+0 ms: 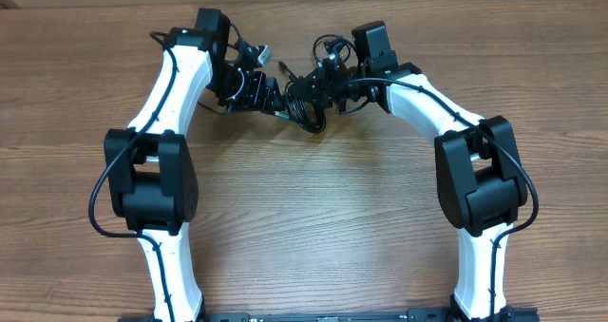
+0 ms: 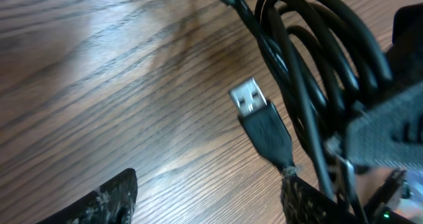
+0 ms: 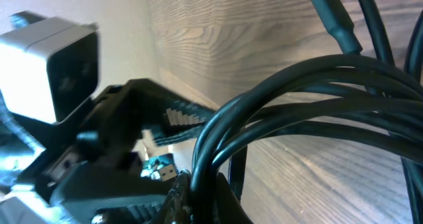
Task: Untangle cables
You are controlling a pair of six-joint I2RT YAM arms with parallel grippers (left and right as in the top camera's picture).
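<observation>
A: Left hand [image 2: 208,187] is spread, bare worktop [image 1: 313,208] between its fingers, nothing held. USB-A plug [image 2: 250,100] sticks out in the air just ahead; its lead runs down to one fingertip.
B: Where are the cables [image 1: 304,104]?
A: Black coil, bunched between both hands. Right hand [image 1: 331,85] is closed and seems to pinch several strands of it.
B: Handling?
A: Light, floppy, rubbery jacket; loops will likely snag on each other. I'd take the moulded plug body, the only stiff bit. Not the metal tip, probably slippery.
</observation>
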